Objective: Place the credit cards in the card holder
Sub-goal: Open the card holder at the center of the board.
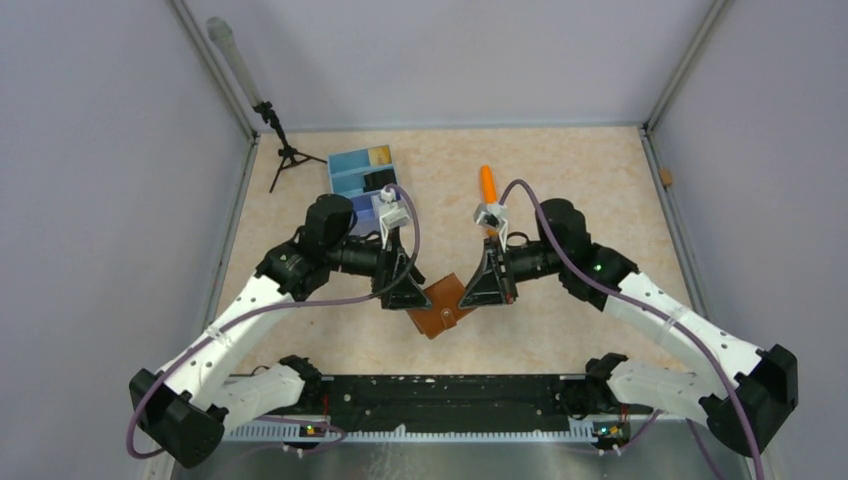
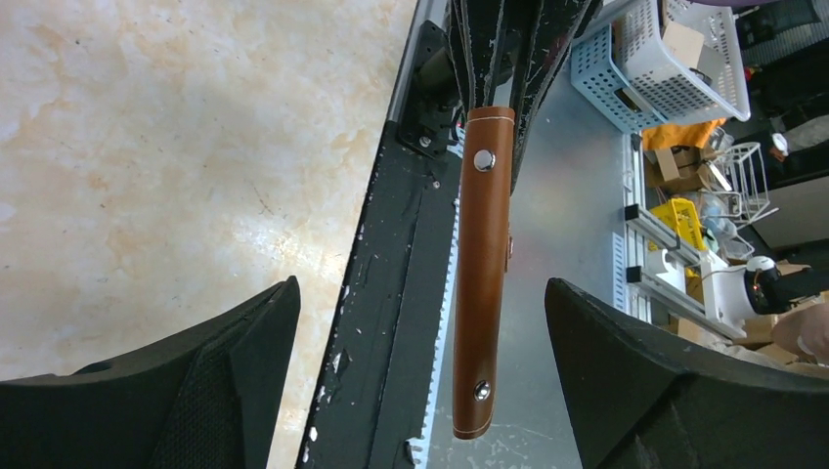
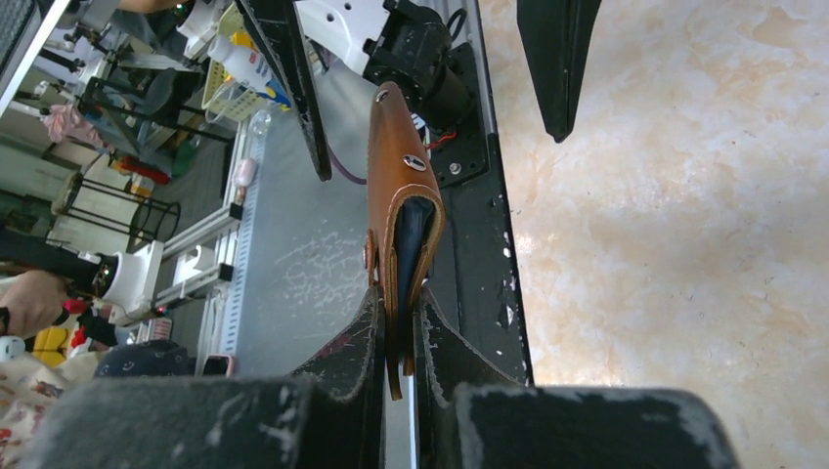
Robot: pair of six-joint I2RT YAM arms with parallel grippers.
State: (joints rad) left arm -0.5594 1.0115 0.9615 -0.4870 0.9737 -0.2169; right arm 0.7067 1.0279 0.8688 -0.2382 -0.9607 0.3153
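One small brown leather card holder (image 1: pixel 440 310) is being pinched edgewise by the right gripper (image 3: pixel 396 327), while the left gripper (image 2: pixel 420 293) is gaping wide, facing it.

Through the left wrist camera I see the card holder (image 2: pixel 484 274) edge-on, a brown leather strip with white stitching and two metal snaps, its far end pinched by the right gripper (image 2: pixel 496 96). My left gripper (image 2: pixel 420 293) is spread wide, one finger on either side, neither touching it (clear gaps both ways). The beige table (image 2: pixel 176 147) lies to the left, white baskets (image 2: pixel 675 49) at upper right.
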